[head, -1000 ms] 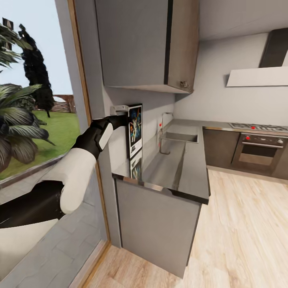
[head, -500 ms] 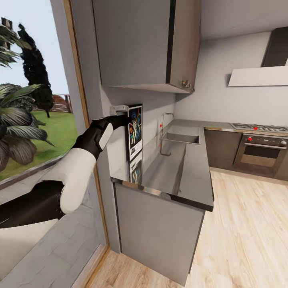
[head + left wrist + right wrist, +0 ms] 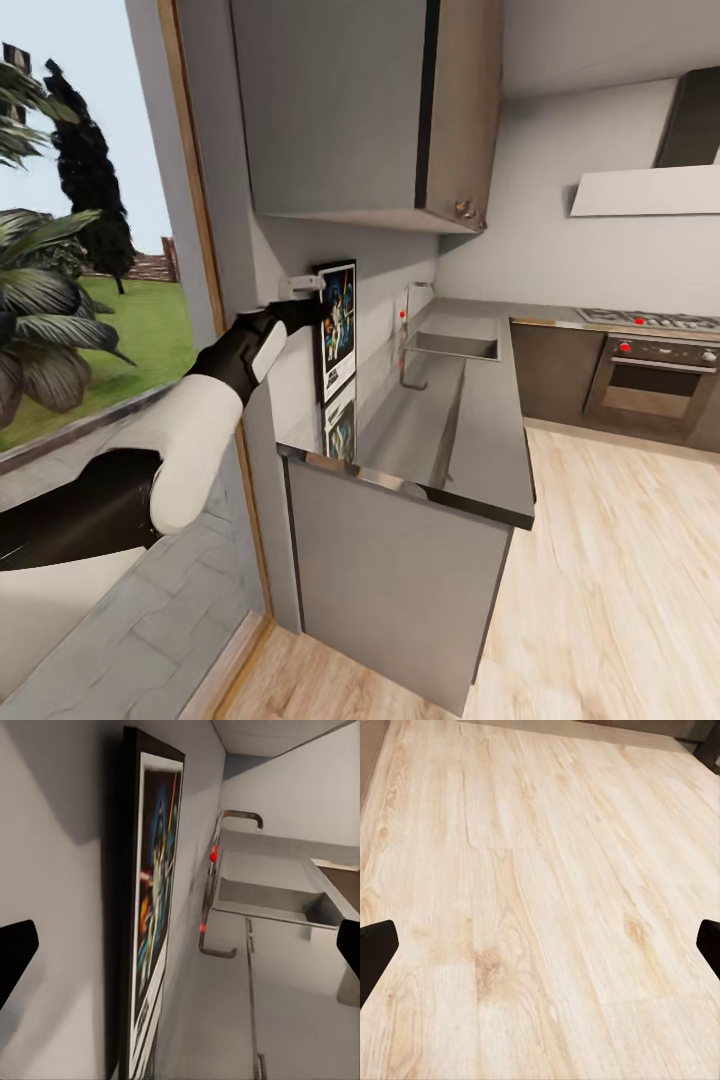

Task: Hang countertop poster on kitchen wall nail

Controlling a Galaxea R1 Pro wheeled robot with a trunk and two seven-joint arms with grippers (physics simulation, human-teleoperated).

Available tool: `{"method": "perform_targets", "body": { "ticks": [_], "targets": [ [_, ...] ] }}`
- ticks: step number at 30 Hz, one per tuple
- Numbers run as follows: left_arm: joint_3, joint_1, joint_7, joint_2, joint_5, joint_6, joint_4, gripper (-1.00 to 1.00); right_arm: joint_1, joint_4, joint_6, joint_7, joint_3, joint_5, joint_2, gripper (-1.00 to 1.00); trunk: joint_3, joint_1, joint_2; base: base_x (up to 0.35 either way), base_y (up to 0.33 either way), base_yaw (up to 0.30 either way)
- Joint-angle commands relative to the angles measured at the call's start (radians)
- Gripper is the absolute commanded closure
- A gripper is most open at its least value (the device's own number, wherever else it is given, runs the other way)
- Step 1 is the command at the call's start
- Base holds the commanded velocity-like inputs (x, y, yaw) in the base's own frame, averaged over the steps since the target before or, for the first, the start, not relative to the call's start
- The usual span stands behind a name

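Since a second ago my left gripper (image 3: 312, 302) has barely moved, jaws wide and empty. Poster (image 3: 338, 325) stands upright, flat to the wall above the countertop (image 3: 470, 430), at eleven o'clock. Right jaws are wide too, over floor (image 3: 540, 885).

The poster (image 3: 338, 328) is standing up tall and flat against the grey wall, above the back edge of the kitchen countertop (image 3: 440, 420). It has a thin black frame, a white border and a dark blue picture with red streaks. The shiny grey worktop is showing its reflection just below it.
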Motion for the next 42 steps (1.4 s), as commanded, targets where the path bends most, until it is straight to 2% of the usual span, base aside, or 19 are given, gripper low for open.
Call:
{"method": "perform_targets", "body": {
  "ticks": [1, 6, 20, 42],
  "targets": [
    [0.005, -0.001, -0.004, -0.001, 0.002, -0.001, 0.003, -1.0, -0.001, 0.001, -0.003, -0.003, -0.001, 0.003, 0.0, -1.0, -0.001, 0.0, -0.001, 0.133, 0.0, 0.0],
    [0.005, -0.001, -0.004, -0.001, 0.002, -0.021, 0.016, -1.0, 0.0, 0.001, -0.003, -0.003, -0.001, 0.003, 0.0, -1.0, -0.001, 0.0, -0.001, 0.19, 0.0, 0.0],
    [0.005, -0.001, -0.004, -0.001, 0.002, -0.025, 0.021, -1.0, 0.0, 0.001, -0.003, -0.003, -0.001, 0.003, 0.0, -1.0, -0.001, 0.0, -0.001, 0.12, 0.0, 0.0],
    [0.006, -0.001, -0.004, -0.001, 0.001, -0.025, 0.022, -1.0, -0.001, 0.001, -0.003, -0.003, -0.001, 0.003, 0.0, -1.0, -0.001, 0.0, -0.001, 0.019, -0.048, 0.0]
  ]
}}
